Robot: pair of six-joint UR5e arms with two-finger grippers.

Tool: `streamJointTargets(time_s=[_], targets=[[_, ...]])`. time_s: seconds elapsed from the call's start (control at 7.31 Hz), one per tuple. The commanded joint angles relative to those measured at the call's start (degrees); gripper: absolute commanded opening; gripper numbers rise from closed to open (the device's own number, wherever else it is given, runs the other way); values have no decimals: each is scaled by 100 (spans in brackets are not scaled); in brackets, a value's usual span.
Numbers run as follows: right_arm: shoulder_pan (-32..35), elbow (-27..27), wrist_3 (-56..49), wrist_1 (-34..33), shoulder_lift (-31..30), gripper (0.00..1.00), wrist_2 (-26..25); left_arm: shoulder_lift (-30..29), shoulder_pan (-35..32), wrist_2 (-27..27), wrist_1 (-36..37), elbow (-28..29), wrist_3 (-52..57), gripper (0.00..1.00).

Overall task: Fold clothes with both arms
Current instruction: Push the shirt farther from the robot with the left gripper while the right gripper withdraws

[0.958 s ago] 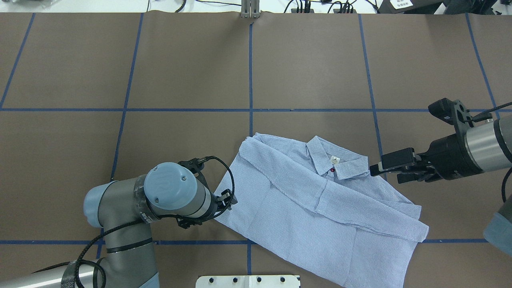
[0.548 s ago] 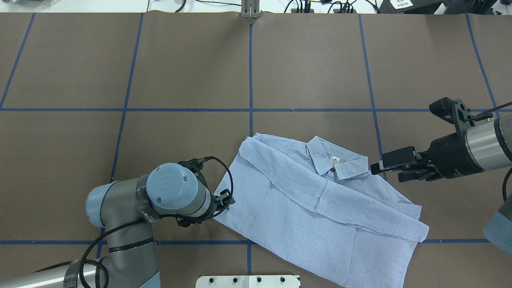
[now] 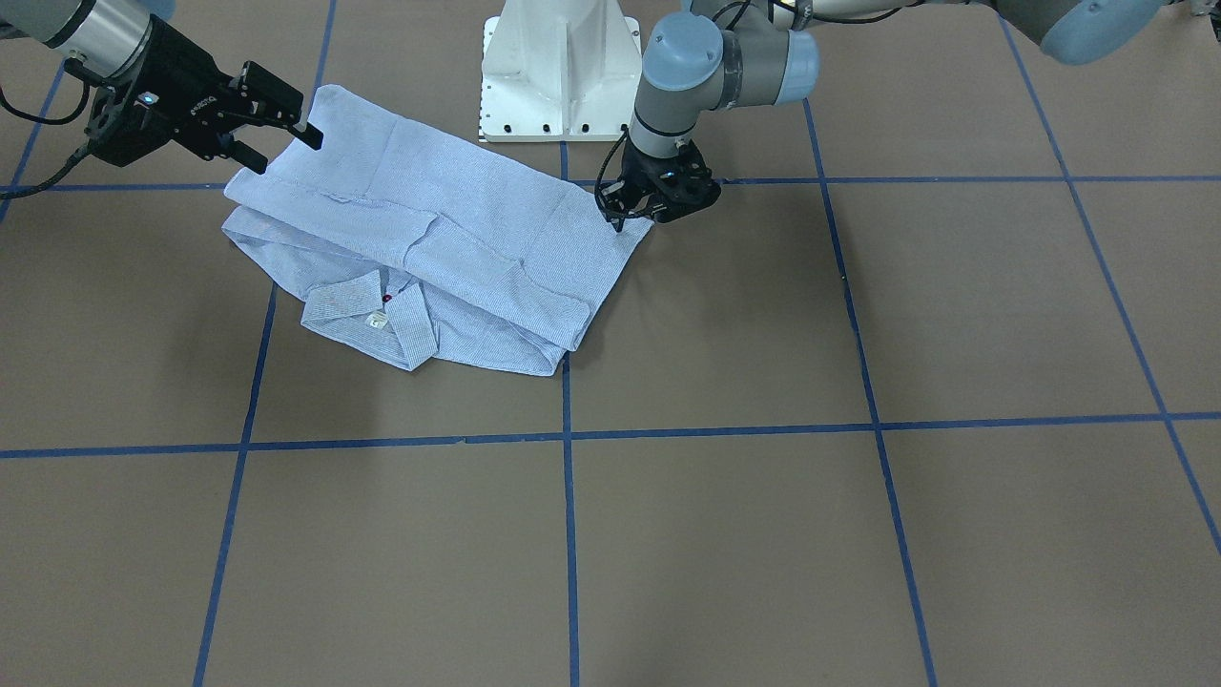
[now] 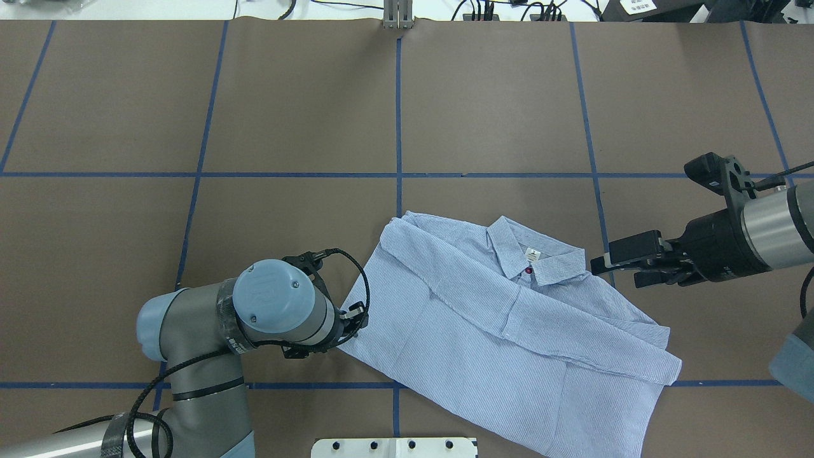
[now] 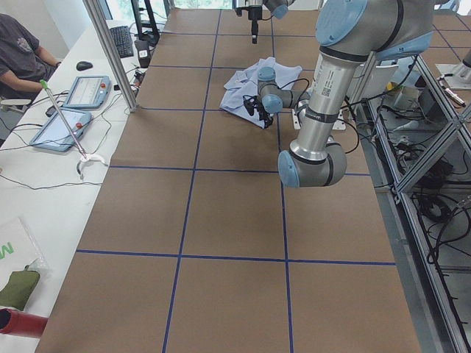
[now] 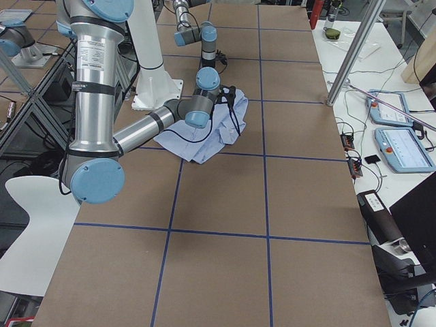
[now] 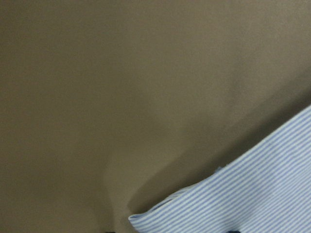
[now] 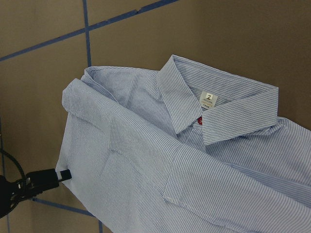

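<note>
Shirt: the shirt (image 4: 509, 331) lies flat and slantwise on the bench (image 4: 305, 114), in the near half and right of centre, with its sleeves folded across the front.
Collar: the collar (image 4: 540, 254) points to the far side, label up; the hem runs toward the robot's base (image 3: 561, 67).
Left gripper: the left gripper (image 4: 356, 315) is low at the shirt's left side edge, right on the cloth's rim. Its fingers are still apart, closing but not yet pinched on the fabric.
Left wrist view: a striped edge fills the lower right corner, with a shadow beneath it on the brown surface.
Right gripper: the right gripper (image 4: 615, 272) hovers just beside the collar's right tip, above the shoulder edge. Its fingers are spread, with nothing between them.
Room: a wide stretch of brown bench runs beyond the collar and off to the robot's left, crossed by tape lines (image 4: 398, 127).
</note>
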Motion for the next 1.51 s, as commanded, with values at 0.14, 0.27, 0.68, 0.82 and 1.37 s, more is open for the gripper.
streamJointTargets(time_s=[0.14, 0.27, 0.68, 0.82, 1.37], targets=[[15, -28, 0, -2, 0, 100, 0, -8, -9, -9, 2, -8, 0, 37], [24, -28, 0, -2, 0, 100, 0, -9, -17, -9, 2, -17, 0, 19], [24, -19, 0, -2, 0, 100, 0, 0, -96, -26, 238, -236, -9, 0], [24, -28, 0, -2, 0, 100, 0, 18, -157, -35, 387, -333, 0, 0], [41, -116, 0, 7, 0, 100, 0, -87, -850, 0, 398, -325, 132, 0]])
